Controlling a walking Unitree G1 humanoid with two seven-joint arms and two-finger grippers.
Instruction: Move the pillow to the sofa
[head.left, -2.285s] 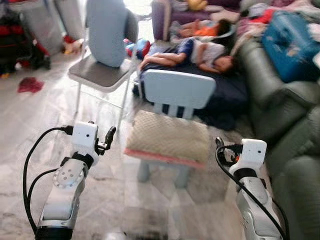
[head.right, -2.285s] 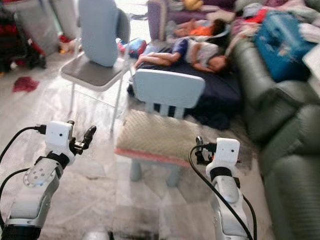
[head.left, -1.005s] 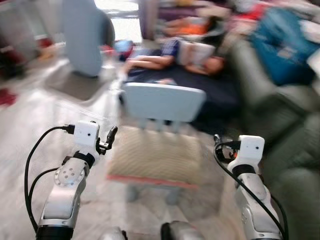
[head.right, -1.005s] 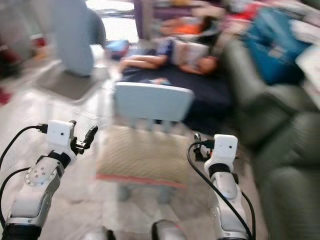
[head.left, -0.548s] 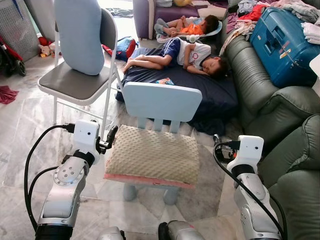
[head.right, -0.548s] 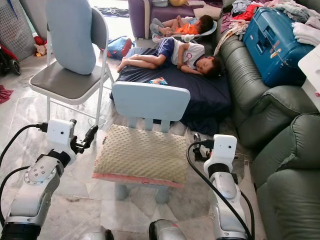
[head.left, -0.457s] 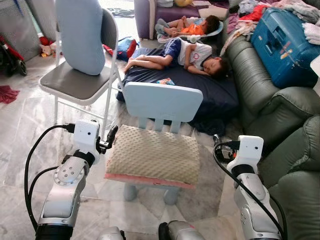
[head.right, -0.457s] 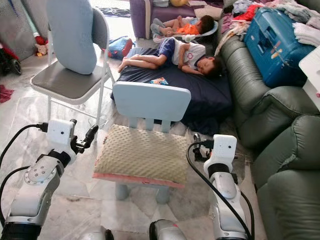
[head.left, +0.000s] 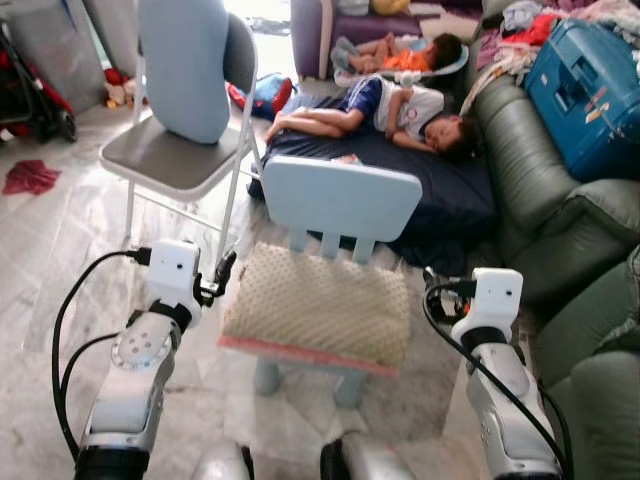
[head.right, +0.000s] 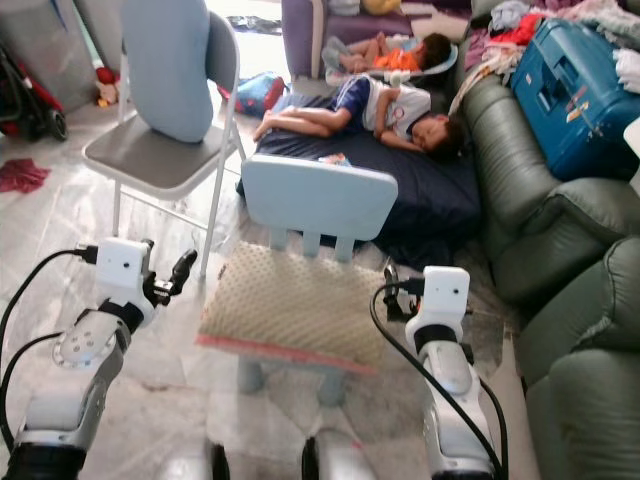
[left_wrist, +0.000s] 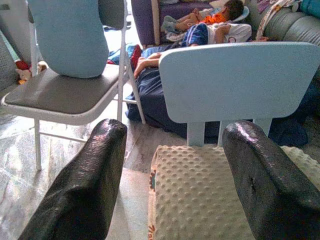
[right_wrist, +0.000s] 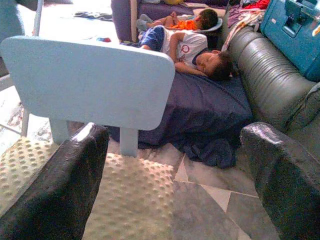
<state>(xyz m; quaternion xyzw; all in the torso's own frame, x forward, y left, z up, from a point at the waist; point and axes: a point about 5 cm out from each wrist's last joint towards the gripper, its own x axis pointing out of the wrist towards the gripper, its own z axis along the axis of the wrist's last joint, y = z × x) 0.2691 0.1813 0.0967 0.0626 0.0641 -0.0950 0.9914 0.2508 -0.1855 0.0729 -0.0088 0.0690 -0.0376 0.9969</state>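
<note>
A beige dotted pillow (head.left: 318, 305) with a pink edge lies flat on the seat of a small light-blue child's chair (head.left: 342, 196) right in front of me. My left gripper (head.left: 224, 272) hovers open just off the pillow's left end. Off its right end, my right gripper (head.left: 433, 288) is open too. In the left wrist view the two black fingers (left_wrist: 95, 185) frame the pillow (left_wrist: 200, 195) and the chair back. The right wrist view has the pillow (right_wrist: 125, 195) low between its wide-apart fingers (right_wrist: 285, 175). The dark green sofa (head.left: 560, 230) stands to the right.
A grey folding chair (head.left: 165, 160) bearing a pale blue cushion (head.left: 185, 65) stands at the left rear. One child lies on a dark blue mattress (head.left: 455, 195) on the floor behind the small chair. A blue suitcase (head.left: 590, 85) rests on the sofa. Marble floor surrounds the chair.
The whole picture has shifted slightly, so the camera moved; the blur from a second ago is gone. Both grippers stay open on either side of the pillow, which has not moved.
</note>
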